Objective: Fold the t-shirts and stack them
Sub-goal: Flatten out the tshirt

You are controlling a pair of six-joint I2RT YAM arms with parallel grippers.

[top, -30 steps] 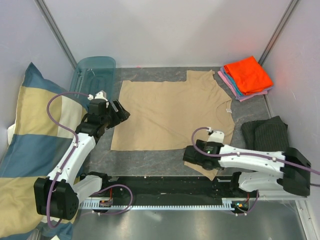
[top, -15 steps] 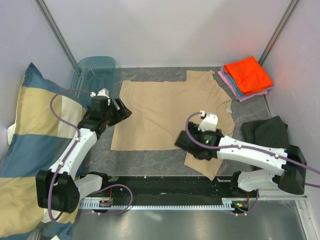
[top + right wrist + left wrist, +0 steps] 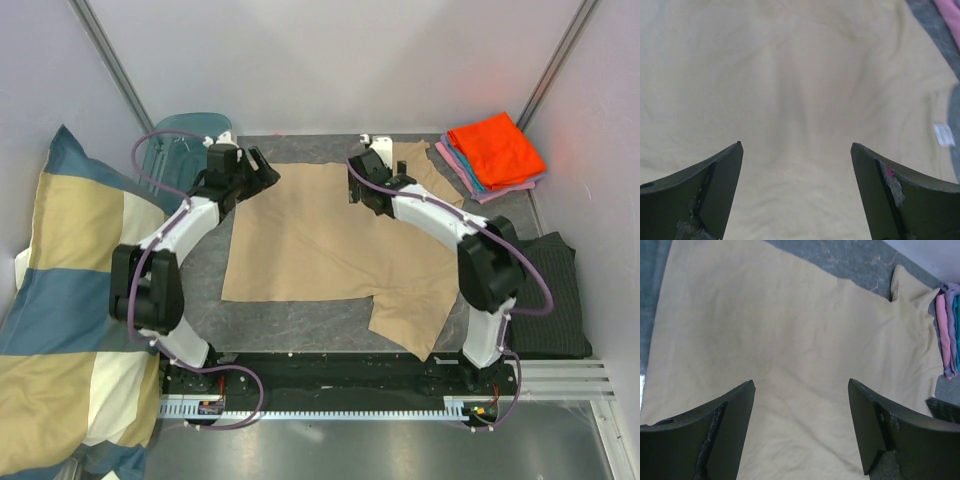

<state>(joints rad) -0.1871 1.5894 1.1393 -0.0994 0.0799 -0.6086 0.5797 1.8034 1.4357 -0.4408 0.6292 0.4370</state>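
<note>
The tan t-shirt (image 3: 320, 240) lies spread flat on the grey table, with one sleeve at the near right. My left gripper (image 3: 266, 172) is open and empty over the shirt's far left corner. In the left wrist view (image 3: 801, 385) its jaws stand wide apart above tan cloth (image 3: 790, 330). My right gripper (image 3: 358, 192) is open and empty over the shirt's far edge near the middle. In the right wrist view (image 3: 795, 145) only tan cloth (image 3: 800, 75) lies between the jaws. The folded stack, orange on top over blue and pink (image 3: 495, 150), sits at the far right corner.
A dark grey striped cloth (image 3: 545, 285) lies at the right edge. A big blue-and-cream checked pillow (image 3: 60, 300) leans at the left. A translucent blue bin (image 3: 180, 135) stands at the far left. The stack's edge shows in the left wrist view (image 3: 947, 330). White walls enclose the table.
Both arms have swung toward the shirt's far edge. The near right sleeve, covered by the right arm before, now lies in plain view.
</note>
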